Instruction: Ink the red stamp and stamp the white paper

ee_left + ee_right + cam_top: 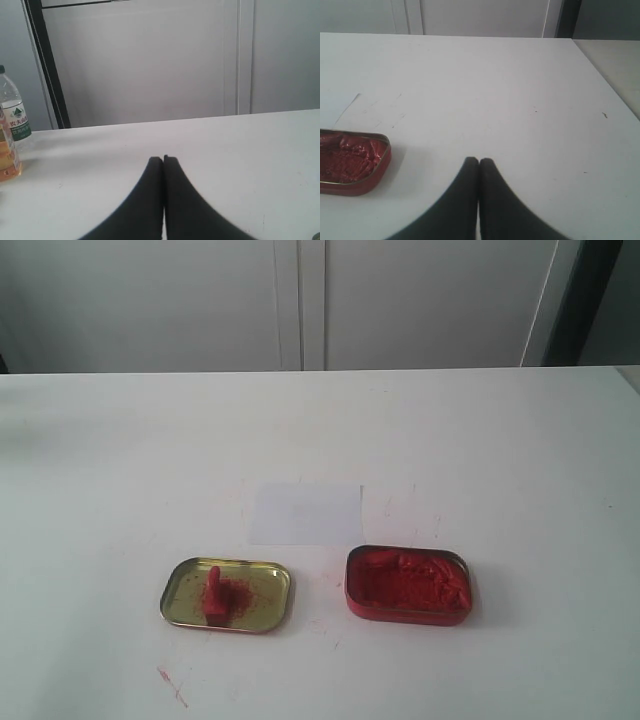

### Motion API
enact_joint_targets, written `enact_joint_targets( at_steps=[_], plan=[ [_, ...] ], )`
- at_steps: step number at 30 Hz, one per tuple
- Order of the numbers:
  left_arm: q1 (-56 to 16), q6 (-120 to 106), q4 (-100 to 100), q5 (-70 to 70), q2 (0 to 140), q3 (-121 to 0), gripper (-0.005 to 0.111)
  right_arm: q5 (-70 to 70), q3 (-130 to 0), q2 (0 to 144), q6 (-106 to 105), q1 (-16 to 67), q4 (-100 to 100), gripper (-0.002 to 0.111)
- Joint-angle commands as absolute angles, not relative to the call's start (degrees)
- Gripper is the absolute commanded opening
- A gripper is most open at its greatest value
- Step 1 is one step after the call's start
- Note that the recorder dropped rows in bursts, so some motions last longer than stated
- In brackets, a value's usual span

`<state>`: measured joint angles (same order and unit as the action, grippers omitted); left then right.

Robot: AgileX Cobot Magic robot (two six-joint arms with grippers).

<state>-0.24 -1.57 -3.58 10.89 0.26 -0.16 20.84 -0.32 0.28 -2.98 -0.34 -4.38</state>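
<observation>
The red stamp [213, 593] lies in the shallow gold tin lid [268, 604] at the front left of the white table. The white paper [305, 512] lies flat just behind and between the lid and the red tin of red paste [407, 583]. That paste tin [351, 161] also shows in the right wrist view, off to one side of my right gripper [479, 161], which is shut and empty. My left gripper [163, 159] is shut with nothing in it, over bare table. Neither gripper appears in the exterior view.
A water bottle [13, 112] and a bottle of amber liquid [7, 155] stand on the table near the left arm. Red smears mark the table [172, 683] near the front edge. Cabinet doors [300, 300] stand behind the table.
</observation>
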Motion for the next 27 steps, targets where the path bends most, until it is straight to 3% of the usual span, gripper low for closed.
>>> enact_joint_targets(
  at_steps=[1,7,16,27],
  plan=[
    [-0.1,-1.2,-5.2,11.4,0.0,0.0,0.0,20.1,0.0,0.0,-2.8,-0.6,-4.4,0.0],
    [-0.1,-1.2,-7.8,10.2,0.0,-0.1,0.0,20.1,0.0,0.0,-2.8,-0.6,-4.4,0.0],
    [-0.1,-2.0,-7.1,-8.0,0.1,-9.0,0.0,20.1,0.0,0.0,-2.8,-0.6,-4.4,0.0],
    [-0.1,-1.9,-7.3,-19.9,13.5,-21.9,0.0,20.1,0.0,0.0,-2.8,-0.6,-4.4,0.0]
  ],
)
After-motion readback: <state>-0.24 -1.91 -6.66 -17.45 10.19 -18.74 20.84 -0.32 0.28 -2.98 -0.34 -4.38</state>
